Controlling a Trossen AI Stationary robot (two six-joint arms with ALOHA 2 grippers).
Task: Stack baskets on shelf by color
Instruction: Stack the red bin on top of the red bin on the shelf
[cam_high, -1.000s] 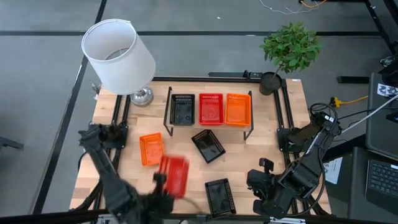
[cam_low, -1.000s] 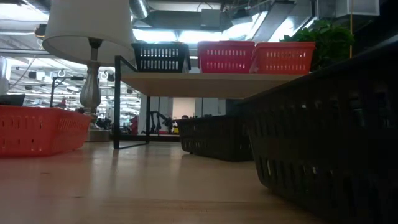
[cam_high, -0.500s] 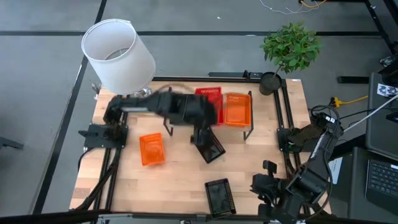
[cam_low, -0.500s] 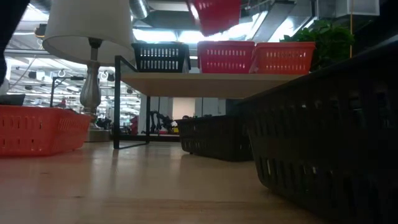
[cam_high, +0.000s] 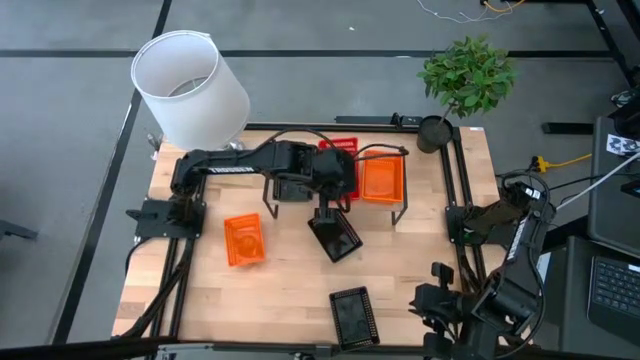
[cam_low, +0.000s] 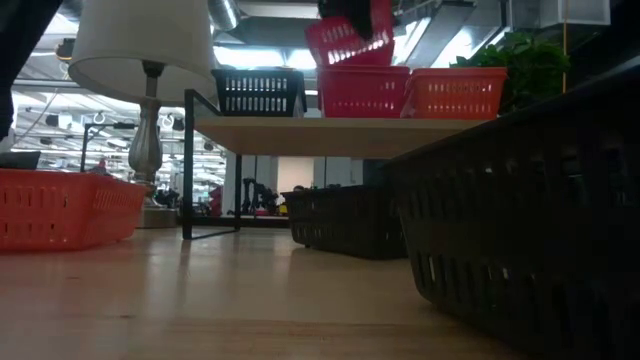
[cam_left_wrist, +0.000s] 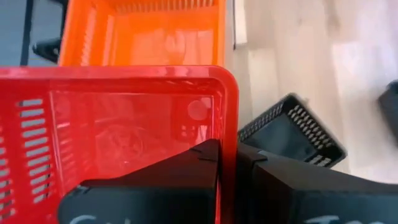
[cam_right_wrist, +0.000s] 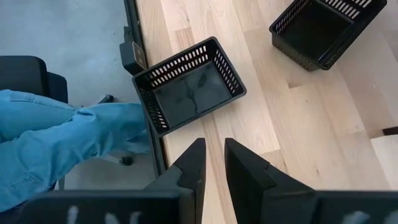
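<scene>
My left gripper reaches over the shelf and is shut on a red basket. That basket hangs tilted just above another red basket, which stands on the shelf between a black basket and an orange basket. On the table lie an orange basket, a black basket in front of the shelf and a black basket near the front edge. My right gripper is open and empty over the table's near right corner. My left gripper pinches one side wall of the red basket at its rim, near a corner. One finger is inside the basket and one is outside. The basket is lifted clear and tilted, just above the red basket on the shelf.
A lamp with a white shade stands at the far left corner and a potted plant at the far right. A person's leg in blue jeans shows beside the table's near edge. Bare wood lies between the front baskets.
My left gripper has swung from the table's near left part up and toward the far edge, carrying the red basket over the shelf. The basket now hangs tilted above the red basket there. My right arm has drawn back a little toward the near edge.
</scene>
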